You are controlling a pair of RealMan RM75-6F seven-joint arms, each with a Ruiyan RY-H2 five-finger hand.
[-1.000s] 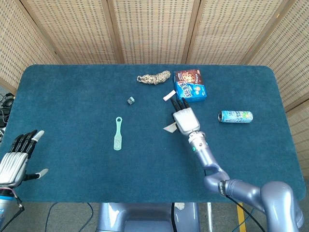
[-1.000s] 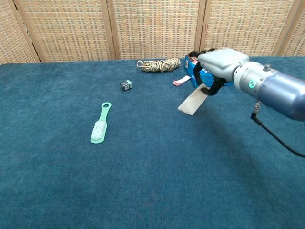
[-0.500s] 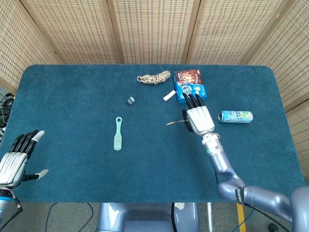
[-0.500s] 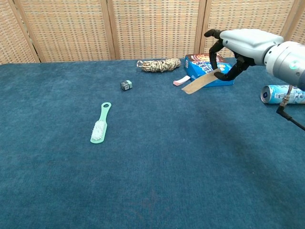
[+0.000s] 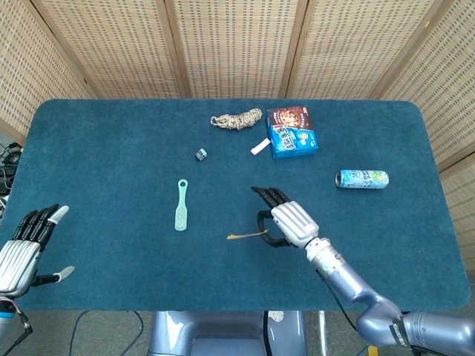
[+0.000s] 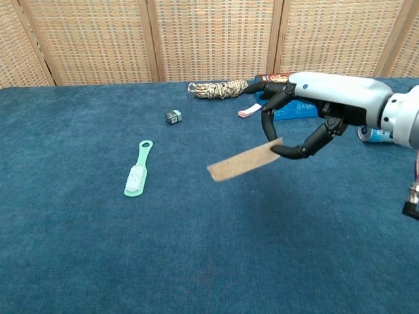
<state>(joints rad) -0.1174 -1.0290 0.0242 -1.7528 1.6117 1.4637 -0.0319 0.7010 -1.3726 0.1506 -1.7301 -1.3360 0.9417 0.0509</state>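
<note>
Right hand: your right hand (image 5: 288, 224) (image 6: 313, 112) hangs above the middle of the table, pinching one end of a flat tan strip (image 6: 244, 161) (image 5: 247, 236) between thumb and curled fingers
Strip: it sticks out from your hand toward the robot's left, lifted off the cloth; from the head view you see it edge-on as a thin line, from the chest view as a flat tan band, slightly tilted
Left hand: your left hand (image 5: 22, 248) sits at the near left corner of the table, holding nothing, fingers apart and pointing away from the robot; only the head view shows it
Brush: a green brush (image 5: 181, 205) (image 6: 137, 171) lies flat on the cloth, well to the left of the strip, handle pointing to the far side
Small block: a little dark block (image 5: 201, 154) (image 6: 173, 116) lies beyond the brush
Rope: a coiled bundle of rope (image 5: 237, 119) (image 6: 218, 88) lies near the far edge
Box: a blue box (image 5: 293, 140), dark red at its far end, lies right of the rope; a small pink piece (image 5: 260, 146) (image 6: 249, 110) lies just left of it
Can: a can (image 5: 361, 179) lies on its side, well to the right of your right hand
Table: blue cloth (image 5: 111, 163) covers it all
</note>
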